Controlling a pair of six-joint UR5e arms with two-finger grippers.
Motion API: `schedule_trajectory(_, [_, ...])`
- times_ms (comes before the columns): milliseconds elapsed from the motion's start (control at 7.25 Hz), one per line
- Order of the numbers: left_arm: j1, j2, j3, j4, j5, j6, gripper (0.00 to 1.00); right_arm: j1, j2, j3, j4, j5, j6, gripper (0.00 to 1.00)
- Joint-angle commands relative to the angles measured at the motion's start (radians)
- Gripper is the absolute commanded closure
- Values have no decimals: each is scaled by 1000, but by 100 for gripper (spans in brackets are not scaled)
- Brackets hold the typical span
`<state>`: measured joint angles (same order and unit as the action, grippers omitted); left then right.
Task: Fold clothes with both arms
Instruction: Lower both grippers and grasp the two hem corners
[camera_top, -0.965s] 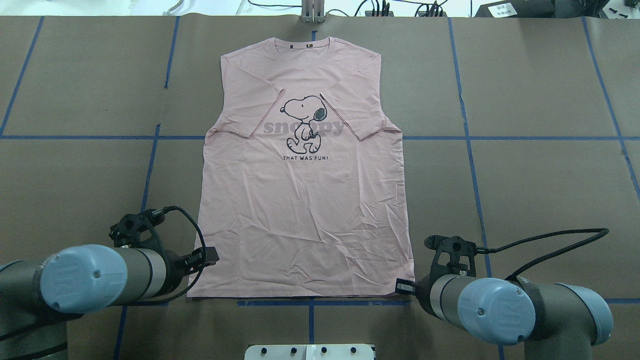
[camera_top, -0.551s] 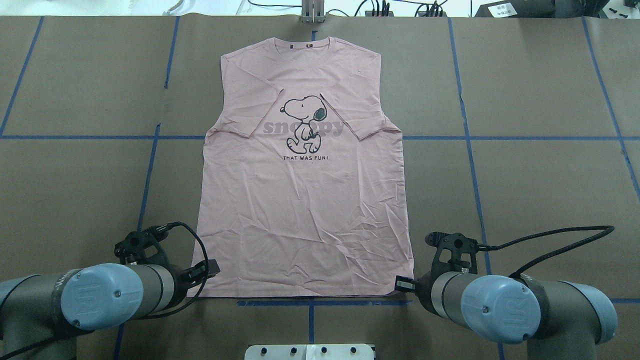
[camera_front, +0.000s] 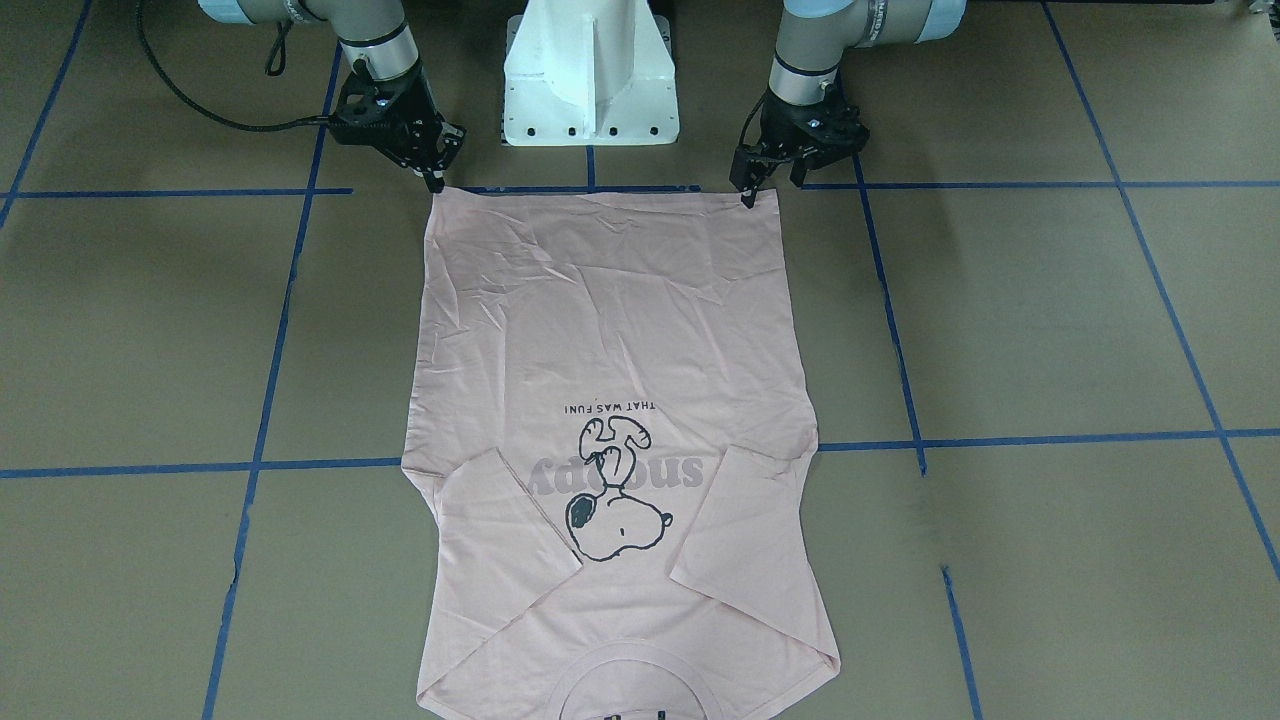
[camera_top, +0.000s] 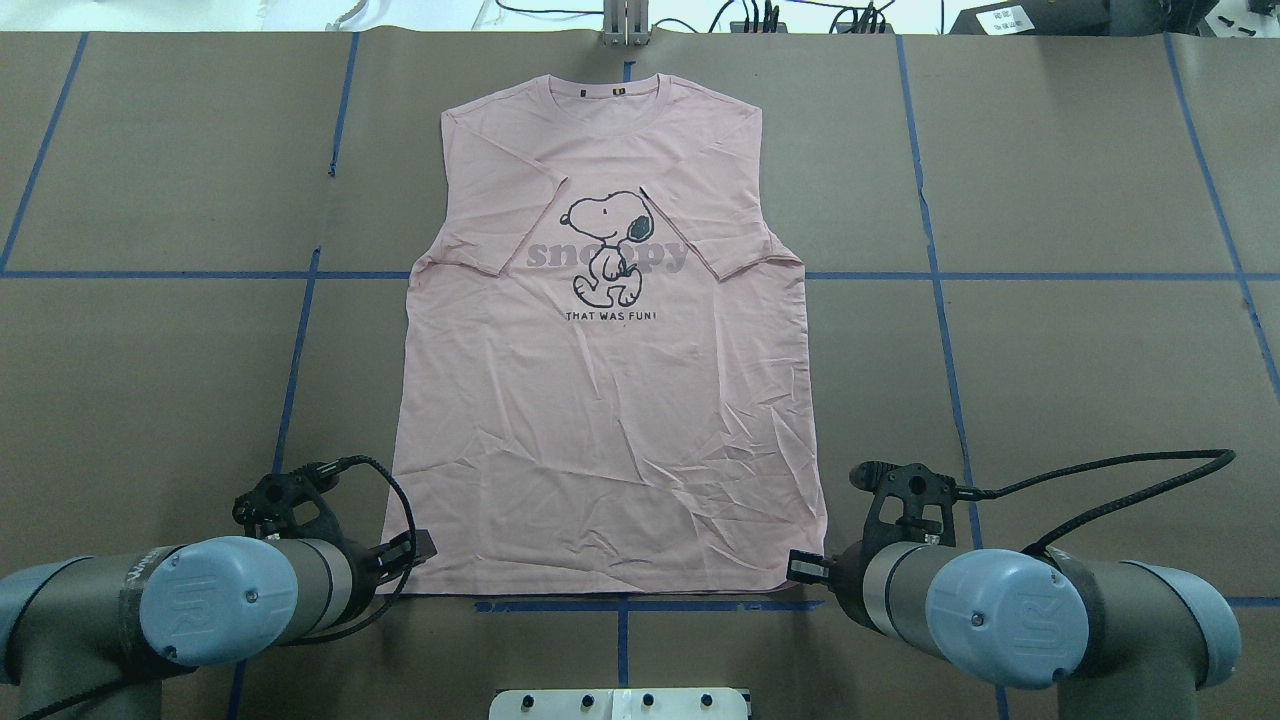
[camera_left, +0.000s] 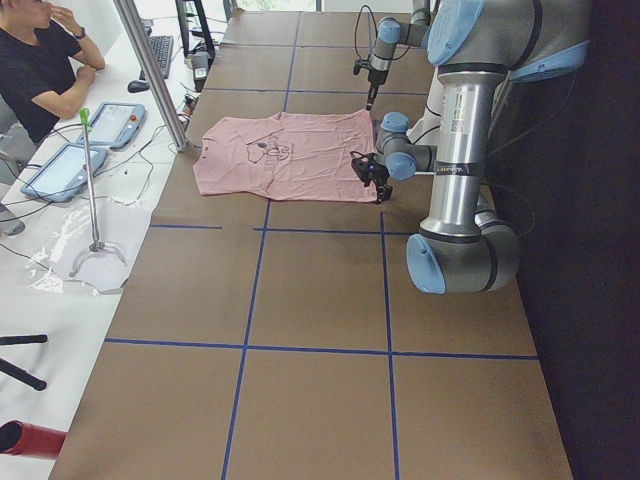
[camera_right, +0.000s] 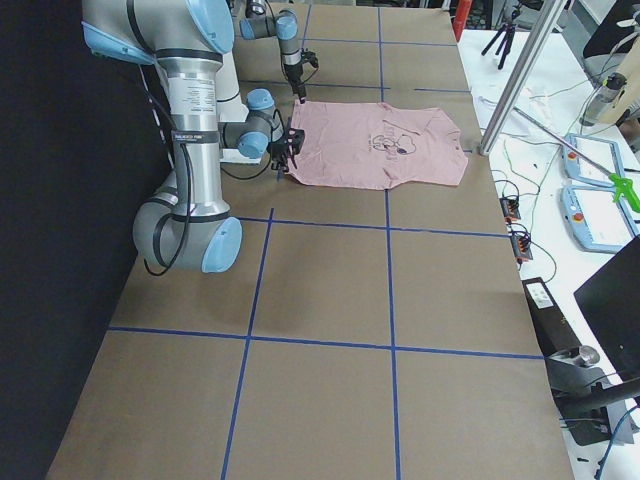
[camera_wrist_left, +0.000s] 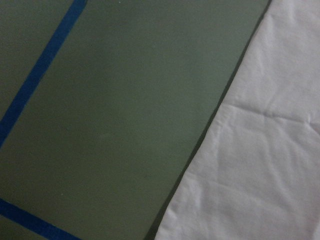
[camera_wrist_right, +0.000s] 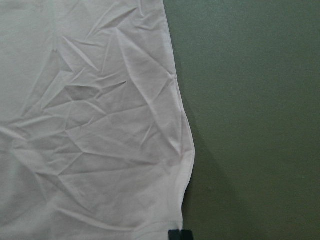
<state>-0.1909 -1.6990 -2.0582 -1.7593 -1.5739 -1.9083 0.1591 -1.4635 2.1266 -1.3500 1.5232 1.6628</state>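
Left claw (camera_front: 770, 190) and right claw (camera_front: 437, 180) sit at the flat T-shirt's (camera_top: 600, 420) 2 hem corners on the desk (camera_top: 1050, 350); I cannot tell their spread.

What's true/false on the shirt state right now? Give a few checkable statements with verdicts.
1. The T-shirt lies print side up. True.
2. Both sleeves are folded in over the front. True.
3. The collar lies nearest the robot. False: the hem lies by the white base; the collar is at the far edge.
4. The left gripper is at the collar. False: it's by a hem corner.
5. The body is folded in half. False: it lies full length.
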Motion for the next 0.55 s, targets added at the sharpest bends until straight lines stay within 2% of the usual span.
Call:
schedule_trajectory(0, [13, -2, 9, 1, 0, 0, 12, 0, 0, 3, 0, 0, 0, 100])
schedule_trajectory(414, [18, -2, 12, 1, 0, 2, 15, 0, 0, 4, 0, 0, 0, 100])
